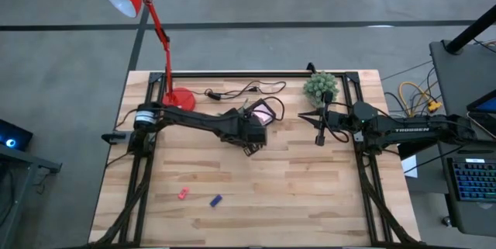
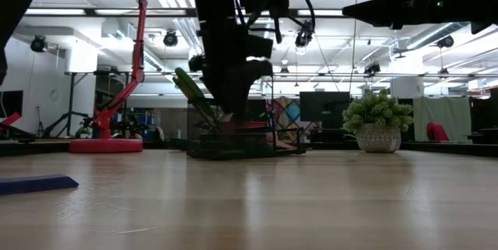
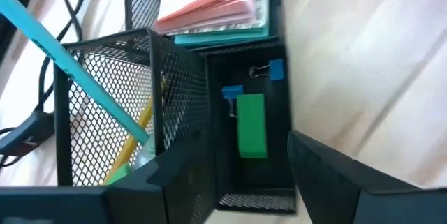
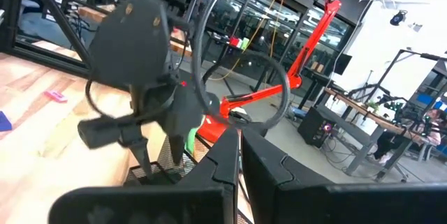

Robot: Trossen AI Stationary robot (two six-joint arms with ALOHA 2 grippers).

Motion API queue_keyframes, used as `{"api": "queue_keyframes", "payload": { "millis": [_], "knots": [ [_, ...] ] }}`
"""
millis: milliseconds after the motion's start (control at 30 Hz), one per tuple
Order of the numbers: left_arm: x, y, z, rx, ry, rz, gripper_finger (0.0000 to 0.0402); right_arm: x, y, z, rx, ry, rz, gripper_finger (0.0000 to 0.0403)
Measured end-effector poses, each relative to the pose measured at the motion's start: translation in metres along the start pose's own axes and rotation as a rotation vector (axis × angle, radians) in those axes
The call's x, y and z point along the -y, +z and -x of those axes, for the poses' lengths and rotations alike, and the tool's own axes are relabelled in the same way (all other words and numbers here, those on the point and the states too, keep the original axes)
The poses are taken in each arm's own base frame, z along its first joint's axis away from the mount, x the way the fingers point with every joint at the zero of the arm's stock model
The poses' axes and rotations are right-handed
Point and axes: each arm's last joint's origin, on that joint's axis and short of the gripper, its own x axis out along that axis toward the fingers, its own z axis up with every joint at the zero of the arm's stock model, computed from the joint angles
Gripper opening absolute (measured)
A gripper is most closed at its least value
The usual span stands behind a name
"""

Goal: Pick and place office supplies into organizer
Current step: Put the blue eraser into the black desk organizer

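Lying loose on the wooden table, red piece and blue piece; left fingers wide, right fingers closed.

The organizer sits on the table just above frame centre in the high view, with the left gripper directly over its lower-left part. The lamp base lies to its left, near the table's upper edge; a cable runs between them. The potted plant stands to the upper right, with the right gripper just below it. Two small pieces lie side by side, apart, in the lower left of the table. Inside the organizer, a block and two clips occupy one compartment; a pen and pencil lean in the mesh cup beside it; a sticky-note pad fills the far compartment
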Motion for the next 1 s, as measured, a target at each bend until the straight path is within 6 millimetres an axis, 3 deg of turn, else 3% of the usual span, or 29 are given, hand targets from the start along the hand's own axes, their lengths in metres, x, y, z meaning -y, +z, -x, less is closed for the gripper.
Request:
{"api": "queue_keyframes", "payload": {
  "millis": [267, 467, 600, 733, 1000],
  "knots": [
    [0.001, -0.005, 0.054, 0.069, -0.157, 0.023, 0.0196, 0.0, 0.0, 0.0, 0.0, 0.0, 0.0, 0.0008],
    [0.016, -0.028, 0.103, 0.007, -0.451, -0.02, 0.0196, 0.0, 0.0, 0.0, 0.001, 0.0, 0.0, 0.0008],
    [0.028, -0.048, 0.129, -0.032, -0.534, 0.058, 0.0196, 0.0, 0.0, 0.0, 0.001, 0.0, 0.0, 0.0008],
    [0.044, -0.073, 0.137, -0.11, -0.54, 0.175, 0.0196, 0.0, 0.0, 0.0, 0.003, -0.001, 0.002, 0.0008],
    [0.084, -0.121, 0.124, -0.287, -0.44, 0.335, 0.0196, 0.001, 0.001, 0.0, 0.011, -0.005, 0.004, 0.0008]
  ]
}}
